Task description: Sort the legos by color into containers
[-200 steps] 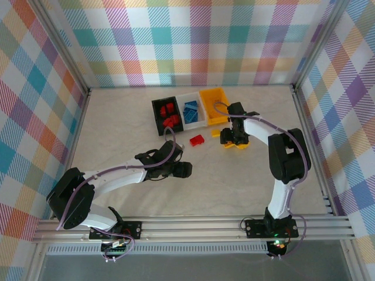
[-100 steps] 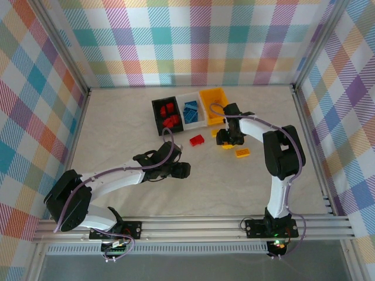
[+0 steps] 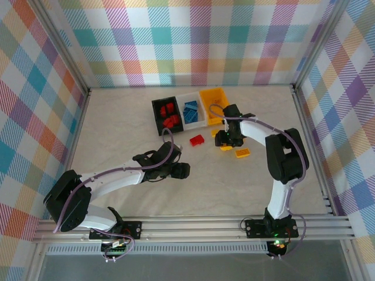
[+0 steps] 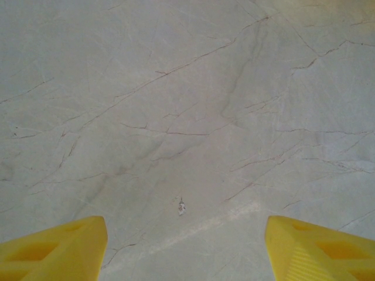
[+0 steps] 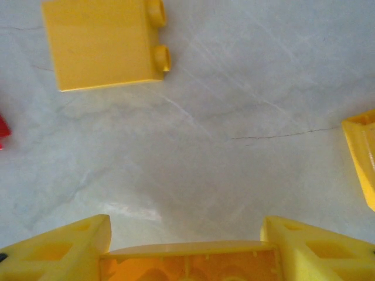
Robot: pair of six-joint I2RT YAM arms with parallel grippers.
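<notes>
The right gripper [image 5: 184,229] clamps a yellow brick [image 5: 187,262] between its fingers, low over the table [image 5: 234,117]. A second yellow brick [image 5: 105,44] lies ahead across bare surface, and a red brick [image 3: 197,140] lies to the left. Just beyond stand the black bin [image 3: 156,117], white bin [image 3: 199,124] and yellow bin [image 3: 214,91]. The left gripper [image 4: 184,234] hangs open and empty over clear mid-table.

The bench [image 4: 187,88] looks matt and pale, veined with fine cracks; the yellow brick [image 5: 187,260] is smooth, faintly glossy plastic.
</notes>
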